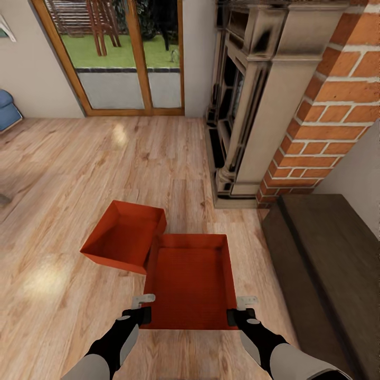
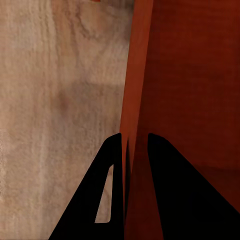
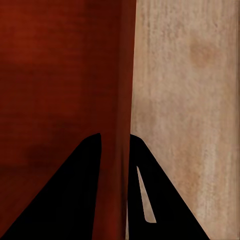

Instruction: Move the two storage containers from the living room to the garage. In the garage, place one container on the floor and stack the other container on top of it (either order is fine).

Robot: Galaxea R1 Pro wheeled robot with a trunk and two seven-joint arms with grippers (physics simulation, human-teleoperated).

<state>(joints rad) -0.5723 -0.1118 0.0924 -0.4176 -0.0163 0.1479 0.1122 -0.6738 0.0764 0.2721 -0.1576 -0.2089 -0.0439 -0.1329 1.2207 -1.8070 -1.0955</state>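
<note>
Head view: near container point(image 1: 191, 279), long axis running away from the robot toward the fireplace point(image 1: 248, 105), held between both arms. Left gripper point(image 1: 141, 307) and right gripper point(image 1: 240, 310): jaws narrow, each apparently pinching a side wall. Second container point(image 1: 124, 237) lies on the wood floor point(image 1: 63, 174), corner touching the first, farther from the fireplace.

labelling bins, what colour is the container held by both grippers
Red-orange, plain; the held container shows best in the head view.
</note>
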